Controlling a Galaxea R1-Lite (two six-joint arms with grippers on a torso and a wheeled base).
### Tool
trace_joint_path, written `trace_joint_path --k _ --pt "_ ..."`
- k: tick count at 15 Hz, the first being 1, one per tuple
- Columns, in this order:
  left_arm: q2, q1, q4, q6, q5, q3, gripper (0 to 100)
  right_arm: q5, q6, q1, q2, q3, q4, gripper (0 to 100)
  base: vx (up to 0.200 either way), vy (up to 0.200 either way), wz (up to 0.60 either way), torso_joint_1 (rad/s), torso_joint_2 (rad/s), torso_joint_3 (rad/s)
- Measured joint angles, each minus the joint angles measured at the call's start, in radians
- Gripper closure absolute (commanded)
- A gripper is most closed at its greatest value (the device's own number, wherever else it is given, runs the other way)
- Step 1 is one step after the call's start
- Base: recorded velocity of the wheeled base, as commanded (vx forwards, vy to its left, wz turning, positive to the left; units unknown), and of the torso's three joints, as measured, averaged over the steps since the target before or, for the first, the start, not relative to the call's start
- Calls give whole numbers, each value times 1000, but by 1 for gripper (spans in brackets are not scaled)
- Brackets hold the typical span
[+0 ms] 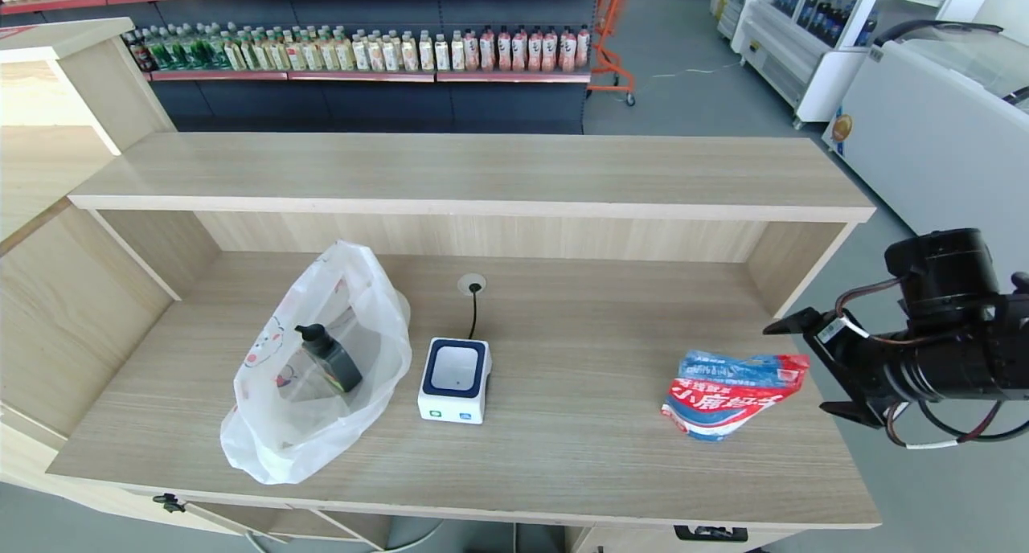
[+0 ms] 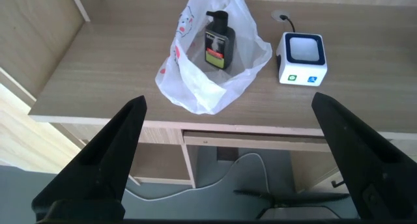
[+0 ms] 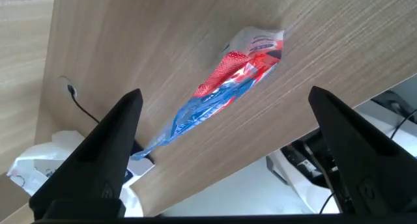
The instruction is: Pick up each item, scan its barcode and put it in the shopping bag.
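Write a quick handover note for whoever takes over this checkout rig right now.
Left gripper: fingers open, empty, held off the counter's near edge, facing the shopping bag.
Right gripper: fingers open, empty, beside the red-and-blue pouch.
Things: the bag stands open at the counter's left, the scanner sits beside it, and the pouch stands upright on the right.
Done: the black pump bottle is in the bag.
Left: pick up the pouch, scan it, bag it.

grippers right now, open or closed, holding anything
left gripper: open, holding nothing
right gripper: open, holding nothing
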Motion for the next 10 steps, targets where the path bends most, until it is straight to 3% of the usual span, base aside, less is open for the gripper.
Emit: trace_joint_path --k 5,10 --pt "0 0 0 0 0 0 0 -11 -17 83 127 -10 -91 0 0 0 0 0 0 0" --pt "0 0 0 0 1 0 0 -40 -56 106 258 -59 -180 0 0 0 0 0 0 0"
